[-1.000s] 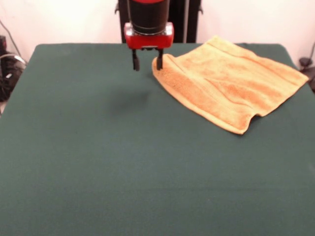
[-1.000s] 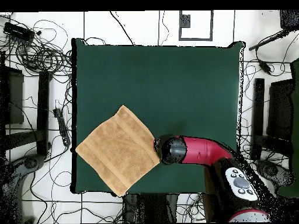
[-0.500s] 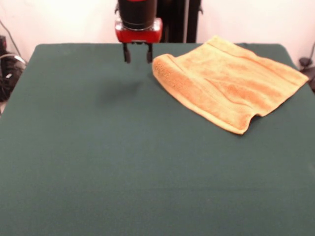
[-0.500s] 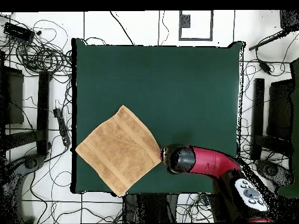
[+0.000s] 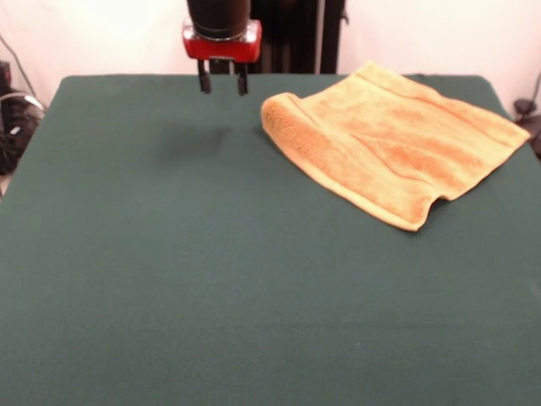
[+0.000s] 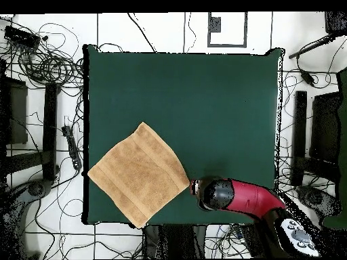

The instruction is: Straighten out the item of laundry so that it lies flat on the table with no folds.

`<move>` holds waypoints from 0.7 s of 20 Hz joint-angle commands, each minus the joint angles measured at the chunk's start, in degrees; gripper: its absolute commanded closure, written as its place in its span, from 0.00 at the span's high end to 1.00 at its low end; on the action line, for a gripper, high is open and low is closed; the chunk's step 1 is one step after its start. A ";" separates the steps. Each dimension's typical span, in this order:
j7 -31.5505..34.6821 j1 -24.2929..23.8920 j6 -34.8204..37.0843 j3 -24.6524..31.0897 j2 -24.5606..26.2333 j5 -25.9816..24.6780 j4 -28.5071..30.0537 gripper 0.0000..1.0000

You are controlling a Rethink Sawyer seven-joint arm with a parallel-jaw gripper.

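The golden-orange towel (image 5: 397,139) lies spread as a diamond at the far right of the dark green table (image 5: 211,279). Its left corner is slightly curled up and its near edge has a small ripple. From overhead the towel (image 6: 138,174) sits by the table's left edge, one corner reaching that edge. My gripper (image 5: 223,83) hangs open and empty above the table's far side, left of the towel's curled corner and clear of it. In the overhead view the arm's red and black end (image 6: 217,195) covers the gripper, just right of the towel's right corner.
Cables (image 6: 47,61) and black stands (image 6: 49,128) lie on the floor around the table (image 6: 203,101). The red arm (image 6: 261,200) reaches in over the table's bottom right edge.
My gripper has drawn away from the towel's left corner, moving left and toward the far side in the front view. The towel stays put.
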 commanded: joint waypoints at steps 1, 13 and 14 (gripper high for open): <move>9.90 1.88 -1.88 1.76 0.02 2.77 2.19 1.00; 9.45 3.01 0.83 1.60 -2.16 3.39 2.31 1.00; 9.38 3.29 1.12 1.55 -2.28 3.32 2.14 1.00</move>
